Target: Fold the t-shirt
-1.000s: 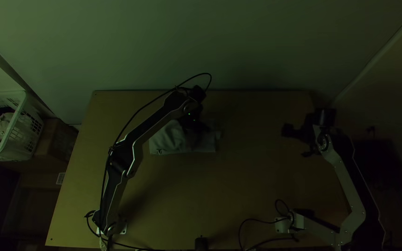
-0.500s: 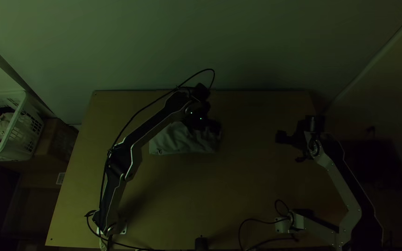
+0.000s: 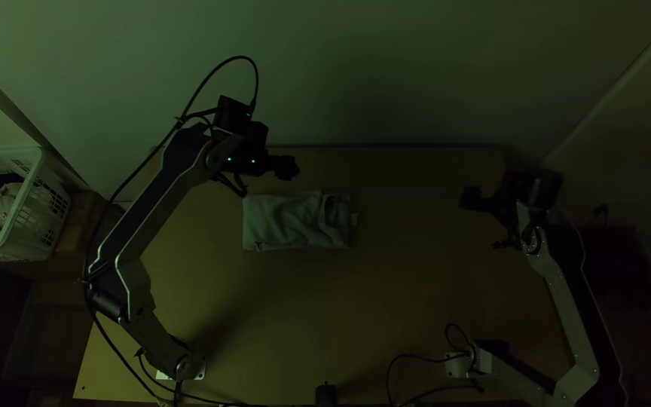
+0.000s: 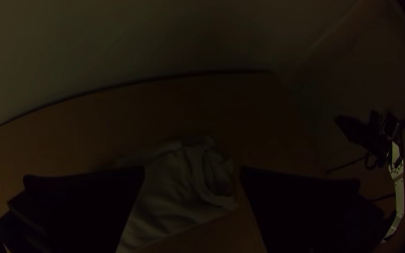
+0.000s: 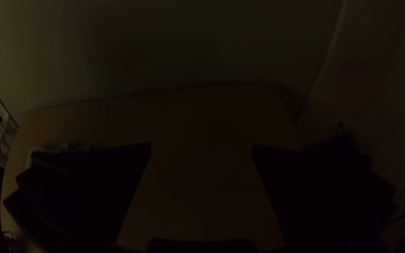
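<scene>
And here's the t-shirt (image 3: 284, 222), a folded oblong on the worktop (image 3: 371, 301), one corner's dark mark too tiny to read! Left gripper (image 3: 265, 179) near it, right gripper (image 3: 486, 221) well apart; both have fingers spread. Basket (image 3: 44, 215) cut off by the top view's edge.

A wooden table (image 3: 386, 301) stands before a plain, pale wall (image 3: 386, 68) in dim light, a white basket (image 3: 32, 179) and brown box (image 3: 86, 227) beside one edge.

Left gripper (image 3: 265, 181) and right gripper (image 3: 484, 222), jaws apart
</scene>
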Controlling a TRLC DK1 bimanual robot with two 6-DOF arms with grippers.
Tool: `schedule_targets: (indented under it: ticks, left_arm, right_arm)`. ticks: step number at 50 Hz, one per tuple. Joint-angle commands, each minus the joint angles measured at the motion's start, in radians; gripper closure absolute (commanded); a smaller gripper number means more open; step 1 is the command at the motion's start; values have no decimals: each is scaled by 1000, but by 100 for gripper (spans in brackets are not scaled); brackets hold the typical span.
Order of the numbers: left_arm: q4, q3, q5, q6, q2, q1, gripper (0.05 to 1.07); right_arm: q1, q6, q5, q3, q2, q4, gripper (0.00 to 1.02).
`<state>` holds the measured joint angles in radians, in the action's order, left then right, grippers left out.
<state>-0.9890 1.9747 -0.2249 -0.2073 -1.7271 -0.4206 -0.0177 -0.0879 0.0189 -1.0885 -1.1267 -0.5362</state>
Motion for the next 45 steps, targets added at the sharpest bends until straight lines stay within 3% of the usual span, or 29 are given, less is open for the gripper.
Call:
schedule_targets:
  ticks: [1, 23, 39, 45]
  left_arm:
    - [44, -108, 18, 54, 129, 66, 9]
    - [337, -571, 137, 163, 610, 348, 9]
    - [543, -883, 157, 177, 903, 537, 9]
    - [596, -996, 157, 164, 1023, 549, 9]
  right_arm:
    - [-5, 27, 9, -19, 58, 7, 4]
    - [-11, 42, -8, -53, 237, -84, 4]
    - [-13, 108, -13, 121, 555, 1, 4]
    - [-24, 140, -13, 237, 723, 78, 4]
